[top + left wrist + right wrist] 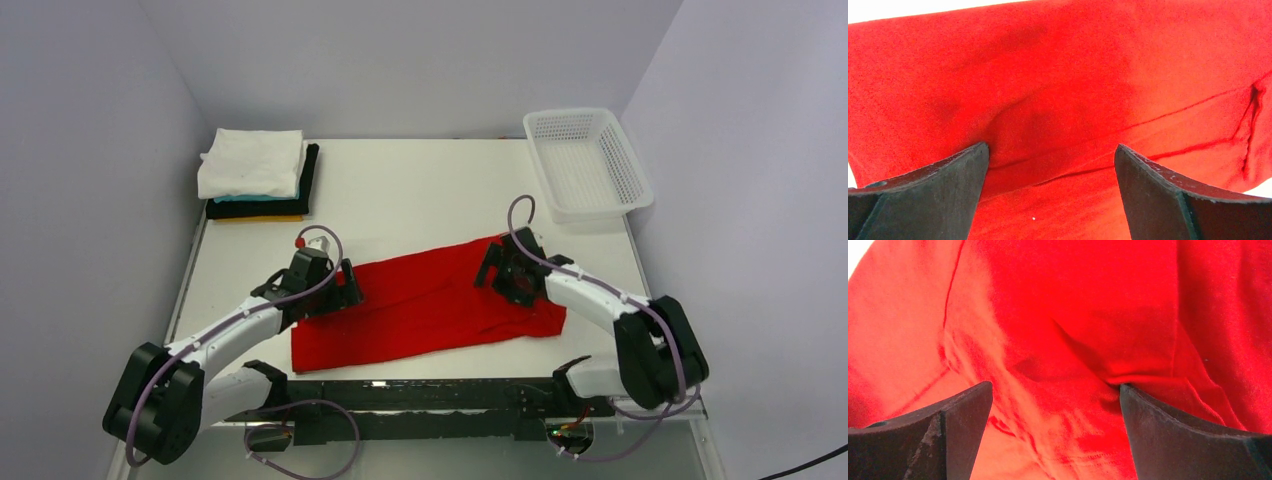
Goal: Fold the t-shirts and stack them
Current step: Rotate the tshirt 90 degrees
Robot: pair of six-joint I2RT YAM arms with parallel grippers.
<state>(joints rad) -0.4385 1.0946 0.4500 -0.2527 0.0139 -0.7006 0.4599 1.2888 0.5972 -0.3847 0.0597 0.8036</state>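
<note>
A bright red t-shirt (430,300) lies folded into a long band across the near half of the table. My left gripper (345,283) sits open at the band's left end, its dark fingers (938,190) spread wide just above the red cloth (1063,100). At the band's right end my right gripper (510,275) is open too, its fingers (1168,430) down on wrinkled red cloth (1073,315). Nothing is pinched by either. A stack of folded t-shirts (255,175), white on top with teal, black and yellow-orange beneath, rests at the far left corner.
A white mesh basket (587,163) stands at the far right corner of the white table (420,190). Grey walls close in on three sides.
</note>
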